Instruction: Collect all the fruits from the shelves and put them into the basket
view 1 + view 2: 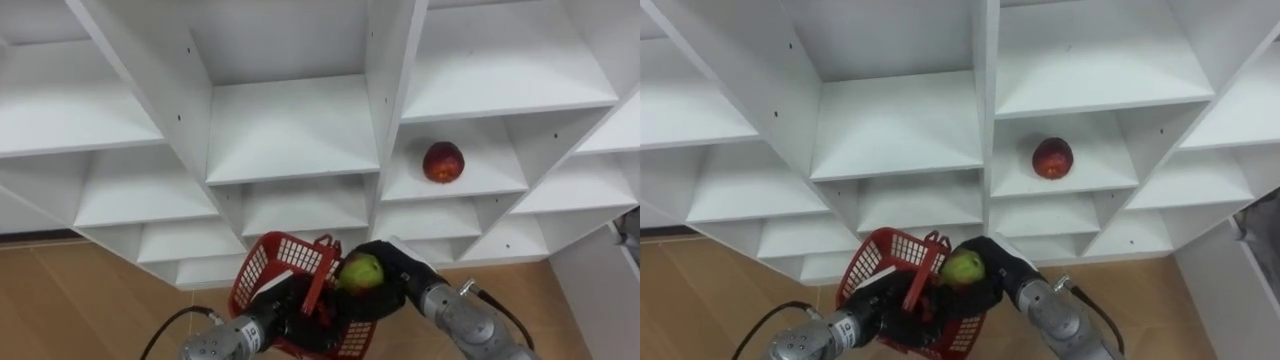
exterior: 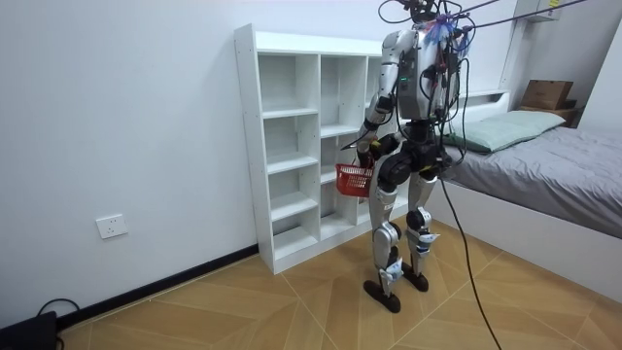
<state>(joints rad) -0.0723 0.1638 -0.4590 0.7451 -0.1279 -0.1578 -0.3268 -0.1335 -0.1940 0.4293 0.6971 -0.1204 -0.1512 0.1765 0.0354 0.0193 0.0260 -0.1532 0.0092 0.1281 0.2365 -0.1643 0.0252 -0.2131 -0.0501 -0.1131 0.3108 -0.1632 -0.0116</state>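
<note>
Two fruits show: a green apple is clasped in the right hand just above the red basket, whose handle the left hand grips. A red apple lies in a right-hand compartment of the white closet.

Its left hand and right hand are showing black casings on silver-grey wrists; the body is gleaming silver-grey with black hips, dark cables trailing over its chest.
</note>
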